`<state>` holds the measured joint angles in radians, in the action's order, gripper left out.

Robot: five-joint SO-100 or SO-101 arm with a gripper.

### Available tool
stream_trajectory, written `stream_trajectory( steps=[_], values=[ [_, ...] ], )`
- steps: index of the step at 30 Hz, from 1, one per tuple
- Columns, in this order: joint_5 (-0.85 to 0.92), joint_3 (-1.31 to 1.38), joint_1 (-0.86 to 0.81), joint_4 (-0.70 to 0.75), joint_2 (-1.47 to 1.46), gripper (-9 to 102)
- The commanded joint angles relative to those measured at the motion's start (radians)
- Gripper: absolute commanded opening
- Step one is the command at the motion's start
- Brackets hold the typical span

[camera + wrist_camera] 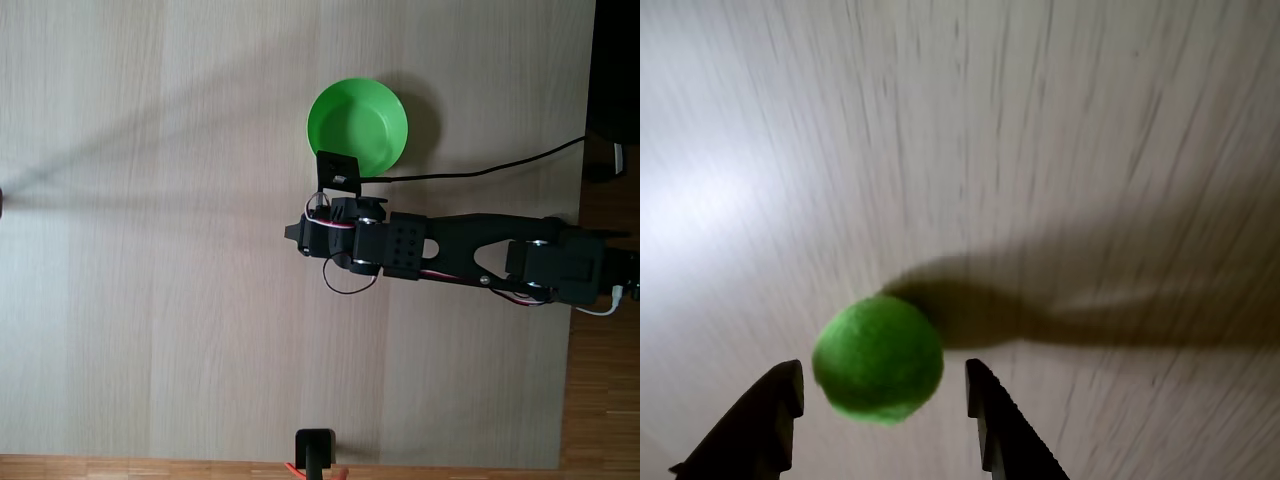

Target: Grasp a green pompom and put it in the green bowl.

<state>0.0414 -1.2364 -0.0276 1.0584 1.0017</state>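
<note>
Pale wood-grain table [1060, 120], blurred in wrist view. Green pompom [878, 358] sat between the two dark fingers [765, 420], nearer the left one; jaws stood apart, contact with either finger couldn't be told. Gripper [880, 385] at bottom edge, shadow stretched right from the ball. In fixed view, black arm [440, 250] reached in from the right, its tip left of centre; green bowl [385, 105] sat just beside the wrist on the far side.
</note>
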Motion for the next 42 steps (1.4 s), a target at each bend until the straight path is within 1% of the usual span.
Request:
stream_trajectory(
  steps=[1, 7, 16, 26, 28, 34, 42],
  values=[
    [0.003, 0.048, -0.034, 0.002, 0.003, 19],
    [0.006, 0.048, -0.063, 0.002, -0.002, 19],
    [0.006, 0.041, -0.003, 0.002, 0.003, 19],
    [0.006, 0.04, -0.014, 0.003, -0.002, 19],
    [0.006, 0.04, -0.014, 0.003, -0.003, 18],
    [0.006, 0.04, -0.014, 0.003, 0.005, 10],
    [0.005, 0.04, -0.015, 0.003, 0.009, 12]
  ],
)
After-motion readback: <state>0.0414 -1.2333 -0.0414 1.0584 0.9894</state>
